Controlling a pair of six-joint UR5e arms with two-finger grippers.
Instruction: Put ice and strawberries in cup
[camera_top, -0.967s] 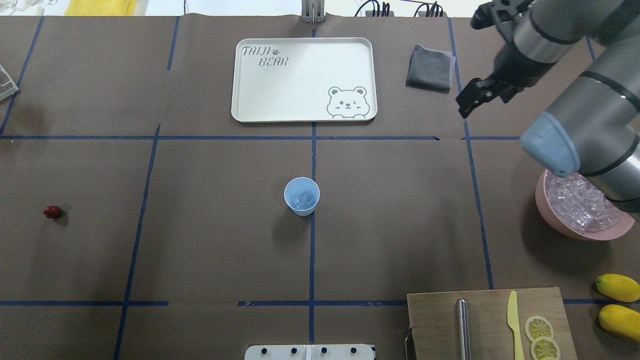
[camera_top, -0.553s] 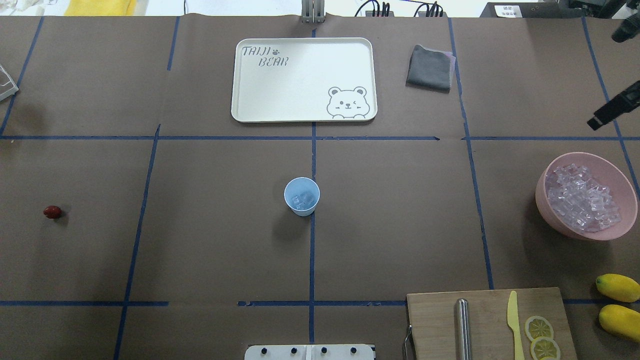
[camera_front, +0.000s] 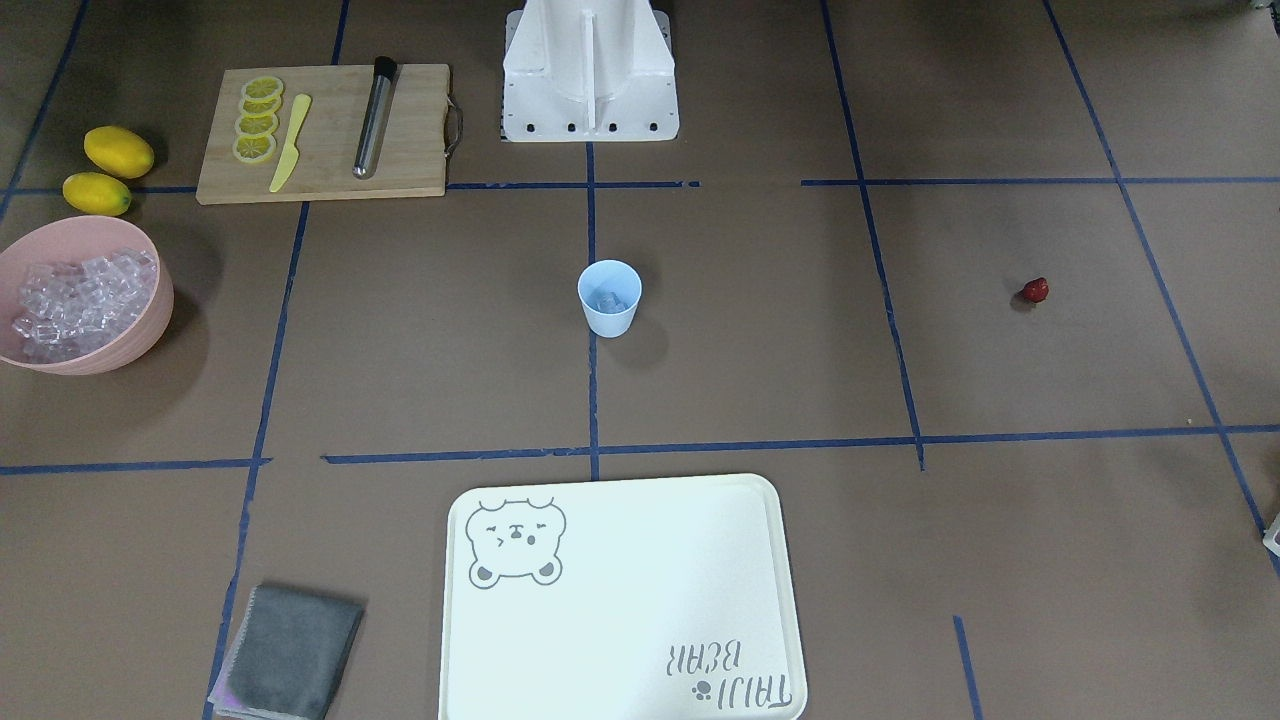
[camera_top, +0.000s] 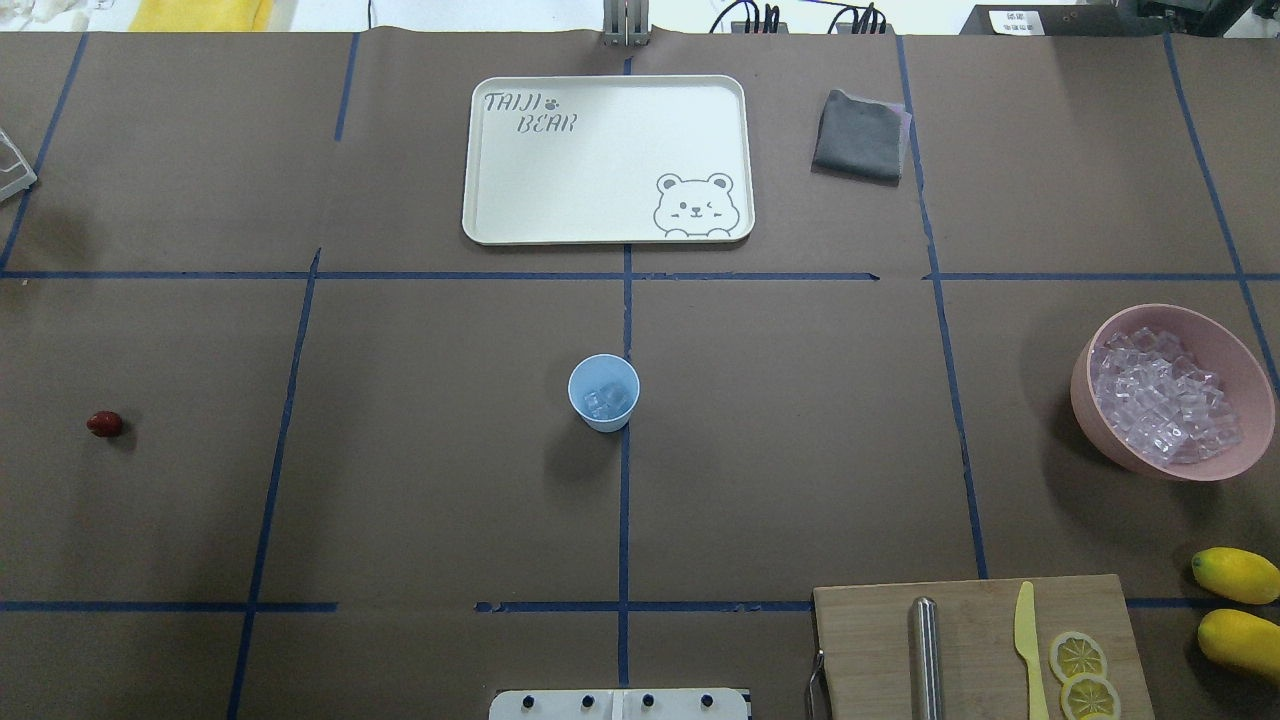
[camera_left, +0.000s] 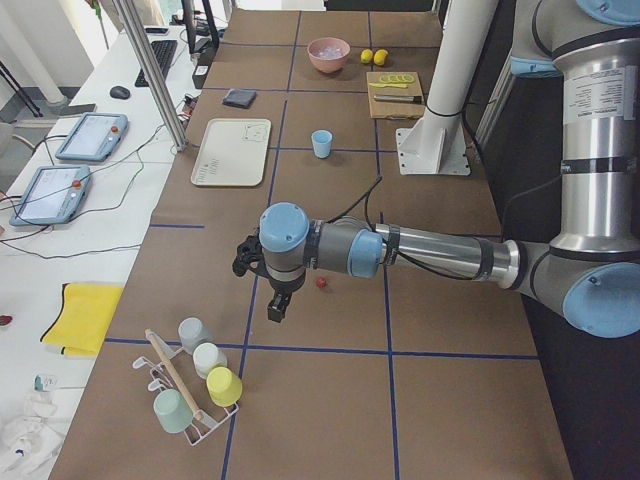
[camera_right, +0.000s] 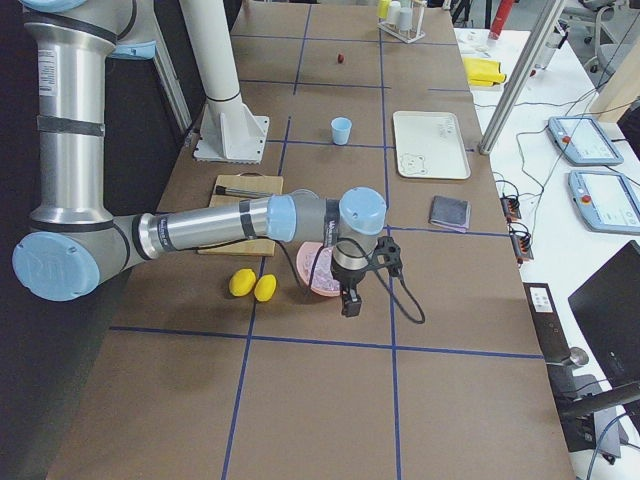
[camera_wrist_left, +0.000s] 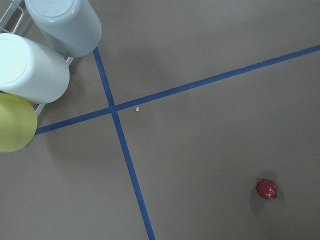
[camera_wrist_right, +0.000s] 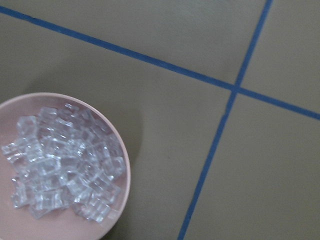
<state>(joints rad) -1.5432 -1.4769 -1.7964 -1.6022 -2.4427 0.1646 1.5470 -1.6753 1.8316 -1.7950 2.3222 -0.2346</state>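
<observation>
The pale blue cup (camera_top: 604, 393) stands upright at the table's middle with a few ice cubes (camera_top: 607, 401) in it; it also shows in the front view (camera_front: 609, 298). More ice (camera_top: 1165, 405) fills the pink bowl (camera_top: 1235, 348) at the right. The strawberry (camera_top: 104, 424) lies alone at the far left and shows in the left wrist view (camera_wrist_left: 267, 189). My left gripper (camera_left: 277, 310) hangs just beside the strawberry (camera_left: 321, 283). My right gripper (camera_right: 350, 303) hangs beside the bowl (camera_right: 318, 285). I cannot tell whether either is open or shut.
A white bear tray (camera_top: 607, 160) and a grey cloth (camera_top: 860, 135) lie at the back. A cutting board (camera_top: 975, 640) with a rod, a yellow knife and lemon slices sits front right, next to two lemons (camera_top: 1235, 575). A rack of cups (camera_left: 195, 385) stands near the left gripper.
My right arm has swung right, out of the overhead view. The cup, strawberry and bowl have not moved.
</observation>
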